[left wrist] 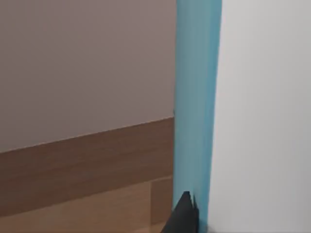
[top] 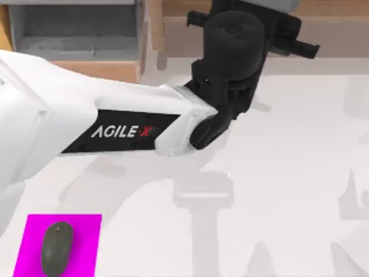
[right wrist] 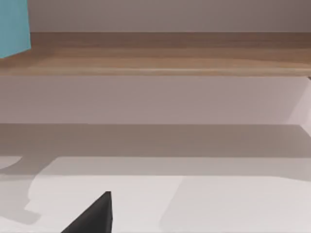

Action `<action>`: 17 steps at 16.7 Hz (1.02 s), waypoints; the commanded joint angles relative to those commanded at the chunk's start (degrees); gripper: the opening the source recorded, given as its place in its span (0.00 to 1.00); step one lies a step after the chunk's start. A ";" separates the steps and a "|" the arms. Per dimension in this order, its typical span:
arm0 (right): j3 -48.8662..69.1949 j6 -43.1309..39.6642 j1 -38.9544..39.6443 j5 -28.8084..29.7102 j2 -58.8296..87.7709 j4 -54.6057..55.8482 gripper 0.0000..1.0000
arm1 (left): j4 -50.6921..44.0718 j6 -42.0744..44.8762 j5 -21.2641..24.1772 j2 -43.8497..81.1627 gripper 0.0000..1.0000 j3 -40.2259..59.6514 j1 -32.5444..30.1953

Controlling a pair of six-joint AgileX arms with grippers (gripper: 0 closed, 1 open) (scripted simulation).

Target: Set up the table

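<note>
my left arm [top: 86, 124]: white shell, black wrist.
a black panel on it reads "agilex" in white, x red.

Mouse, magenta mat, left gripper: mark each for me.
mouse [top: 56, 248], top view, middle of its grey back.
magenta mat [top: 86, 228], top view, bare corner beside the mouse.
left gripper [top: 245, 26], top view, black body near the shelf unit [top: 75, 34].

Light-wood and grey shelf unit [top: 75, 40] along the far edge (grey recessed compartment at the left). Pale grey-beige wall [right wrist: 160, 14] behind a brown wooden ledge [right wrist: 160, 56]. Soft, diffuse shadows; even lighting.
</note>
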 joint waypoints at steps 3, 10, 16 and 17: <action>0.00 0.00 0.00 0.00 0.00 0.00 1.00 | 3.51 4.89 6.79 -6.79 0.00 -10.56 -0.40; 0.00 0.00 0.00 0.00 0.00 0.00 1.00 | 6.70 26.31 16.19 -20.29 0.00 -33.26 6.56; 0.00 0.00 0.00 0.00 0.00 0.00 1.00 | 3.67 53.16 17.03 -24.71 0.00 -42.53 20.17; 0.00 0.00 0.00 0.00 0.00 0.00 1.00 | 2.88 57.73 16.83 -24.55 0.00 -42.77 22.70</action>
